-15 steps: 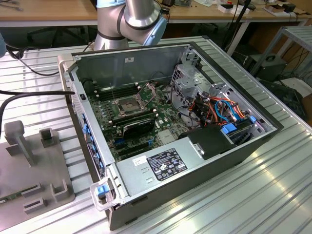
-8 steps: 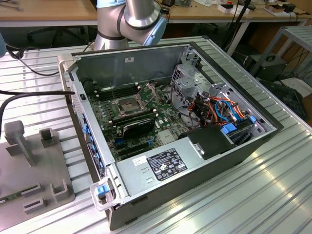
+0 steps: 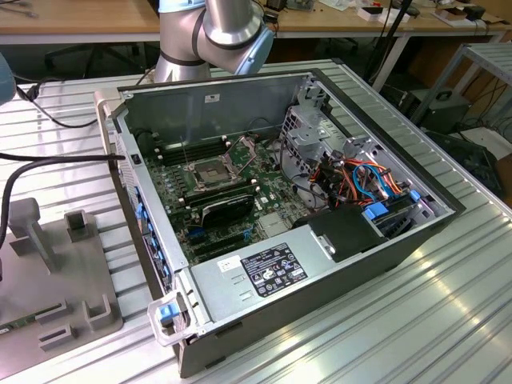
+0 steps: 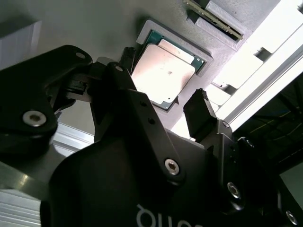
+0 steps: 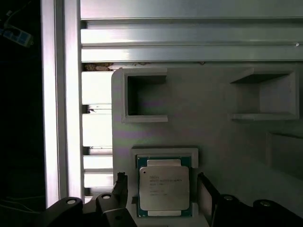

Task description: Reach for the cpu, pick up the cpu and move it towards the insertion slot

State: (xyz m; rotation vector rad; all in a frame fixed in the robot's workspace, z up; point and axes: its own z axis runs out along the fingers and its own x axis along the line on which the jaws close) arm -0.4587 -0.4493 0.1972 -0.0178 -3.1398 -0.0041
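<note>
Our gripper (image 5: 162, 183) stands spread, 1 finger on each side of the cpu (image 5: 164, 189), both clear of it. The cpu lies flat in a recess of the grey holder (image 5: 213, 132). We judge it light, stiff, thin and fragile, so take it gently by 2 opposite edges. In the exterior view, the insertion slot (image 3: 210, 170) sits toward 10 o'clock from the middle of the open case (image 3: 240, 96).
</note>
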